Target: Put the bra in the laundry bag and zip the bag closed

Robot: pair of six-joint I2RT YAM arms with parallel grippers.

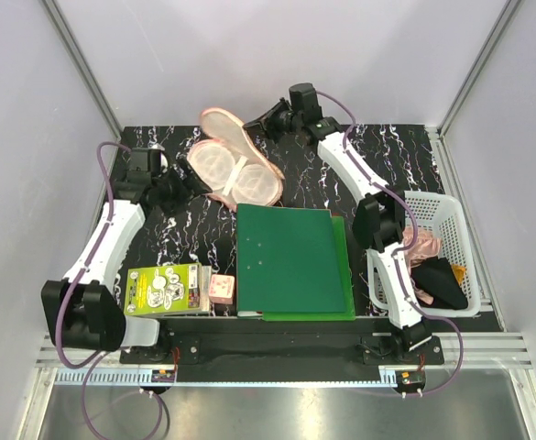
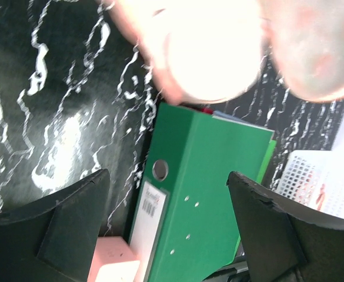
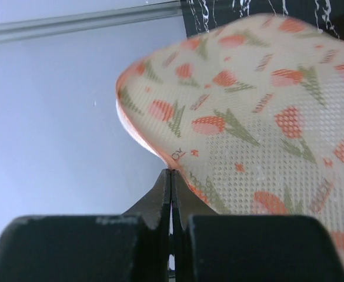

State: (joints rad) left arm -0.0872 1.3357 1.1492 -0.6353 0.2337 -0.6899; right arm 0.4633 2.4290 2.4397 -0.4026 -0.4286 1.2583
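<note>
- The bra (image 1: pixel 443 282) lies nearest me, in the white basket (image 1: pixel 437 206) at my right side, beside a pink cloth (image 1: pixel 423 246). My own right arm hides part of it.
- I judge it light, limp and apt to snag. I would take the bunched cloth of the body, not a strap; the straps I cannot make out.
- It shows as a dark, folded, matte black lump.
- My left pincer (image 2: pixel 166 179) is spread wide and holds nothing. It hangs over the marbled table just left of the laundry bag (image 1: pixel 235 174), above the green binder (image 2: pixel 201 194).
- The bag lies open toward the far middle, two pale cups up, lid lifted.
- It looks light and springy, a mesh shell that keeps its form. The thin rim is the place to hold.
- Farthest off, my right pincer (image 3: pixel 170 176) is pressed together on the lid's rim, as best I can see.
- The lid's outside is peach mesh with red and green prints.
</note>
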